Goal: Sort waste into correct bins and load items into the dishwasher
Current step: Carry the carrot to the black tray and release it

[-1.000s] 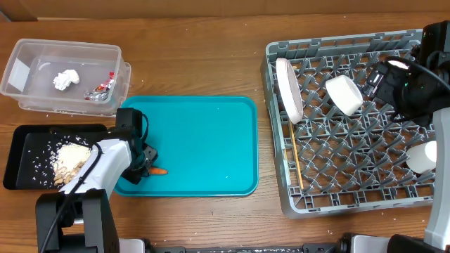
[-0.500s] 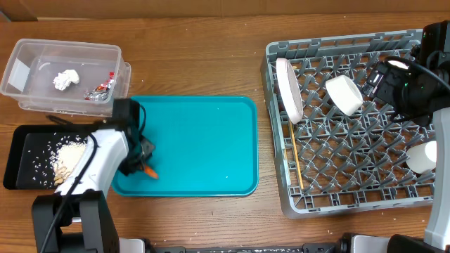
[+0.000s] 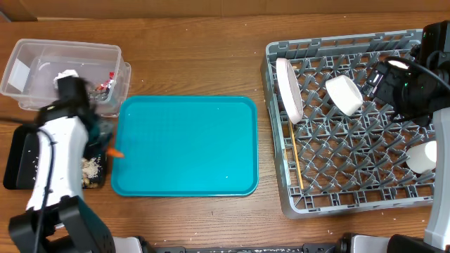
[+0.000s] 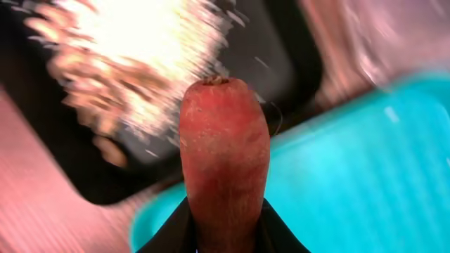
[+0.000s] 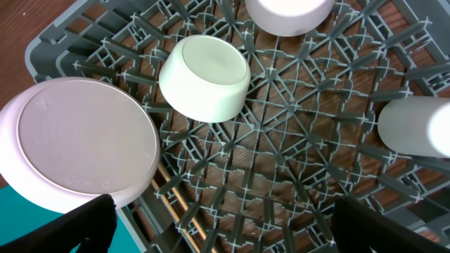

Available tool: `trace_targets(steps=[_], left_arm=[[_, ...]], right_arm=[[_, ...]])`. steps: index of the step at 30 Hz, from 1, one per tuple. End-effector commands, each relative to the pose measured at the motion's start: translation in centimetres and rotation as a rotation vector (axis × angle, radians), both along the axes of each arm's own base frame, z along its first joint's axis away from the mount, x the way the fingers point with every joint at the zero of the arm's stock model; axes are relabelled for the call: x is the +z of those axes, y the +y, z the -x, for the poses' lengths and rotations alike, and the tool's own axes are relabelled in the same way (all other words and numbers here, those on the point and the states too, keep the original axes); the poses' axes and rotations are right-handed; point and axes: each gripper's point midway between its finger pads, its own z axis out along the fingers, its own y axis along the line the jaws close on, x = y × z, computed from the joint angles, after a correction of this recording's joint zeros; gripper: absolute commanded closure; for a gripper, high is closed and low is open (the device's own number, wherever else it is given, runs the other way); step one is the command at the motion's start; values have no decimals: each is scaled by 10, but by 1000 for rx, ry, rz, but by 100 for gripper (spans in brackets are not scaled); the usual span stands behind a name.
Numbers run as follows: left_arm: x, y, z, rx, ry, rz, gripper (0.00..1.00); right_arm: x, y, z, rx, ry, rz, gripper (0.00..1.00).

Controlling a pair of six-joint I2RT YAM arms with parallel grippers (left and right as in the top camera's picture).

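Carrot gripped by left fingers, hanging over the line where black tray meets teal tray. Rice lies in black tray. Right fingers spread wide, empty, above rack holding plate, bowl, cup.

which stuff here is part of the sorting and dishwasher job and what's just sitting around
Job: carrot in left gripper; teal tray; black tray, rice; clear tub, tissue, wrapper; dish rack, plate, white bowl, cup, chopsticks.
Lying about: table.
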Motion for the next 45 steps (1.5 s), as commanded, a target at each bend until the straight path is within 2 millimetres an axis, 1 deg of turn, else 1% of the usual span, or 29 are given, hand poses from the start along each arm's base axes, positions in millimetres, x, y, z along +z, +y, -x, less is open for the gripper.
trace_targets(steps=[1,5,10,12,15,19,25,28,29,31,36,38,40,41,43,45], left_arm=[[7,43,12,107,-18,-30,89],[7,79,28,238,-60,-17,87],[12,117,38,357,-130,-57,86],[13,128,41,390,-148,-76,85],[10,137,45,444,-156,-80,84],[-7,141,42,446,-130,-65,83],[-44,140,36,440,-75,-2,84],[-55,139,31,426,-71,21,83],[-58,140,30,425,-71,25,80],[-62,140,29,424,-69,29,68],[-64,141,29,399,-61,27,53],[-64,140,29,398,-61,29,50],[-64,138,28,395,-62,43,41],[-64,135,25,381,-73,61,37],[-61,130,17,347,-108,98,31],[-52,127,10,316,-133,118,28]], right_arm=[[4,-1,-1,14,-15,8,0],[4,-1,-1,14,-15,7,0],[4,0,0,14,-12,7,0],[4,0,1,15,-7,6,0],[3,0,2,14,-3,6,0],[3,0,1,14,-4,6,0],[3,0,1,15,-4,6,0],[3,0,1,14,-4,6,0],[3,0,1,14,-4,6,0],[3,0,1,14,-4,6,0],[3,0,1,14,-4,6,0],[3,0,1,14,-4,6,0],[3,0,1,15,-4,6,0],[3,0,2,15,-3,6,0],[3,0,2,15,-3,6,0],[3,0,1,15,-4,6,0]])
